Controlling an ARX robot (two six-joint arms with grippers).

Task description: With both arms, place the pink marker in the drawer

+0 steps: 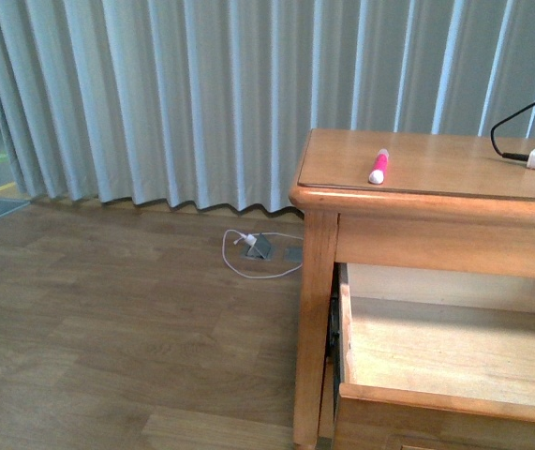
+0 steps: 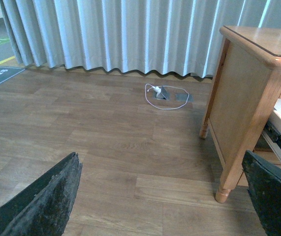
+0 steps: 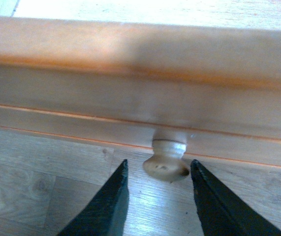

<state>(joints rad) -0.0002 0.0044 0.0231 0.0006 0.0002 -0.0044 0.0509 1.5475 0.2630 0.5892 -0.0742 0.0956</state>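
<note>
Lying on the table top near its front edge, the pink marker is untouched; the drawer below the top stands pulled out, pale inside showing; the right end effector is open, fingers either side of the knob without clamping it; the left end effector is spread wide, holding nothing, low over the floor beside the table. Likely trouble: the marker is round, so an off-centre pinch could roll it off the edge; the left end effector, when raised, could clip the overhanging top; a slanted withdrawal on the right may snag the knob and nudge the drawer shut, narrowing the drop.
</note>
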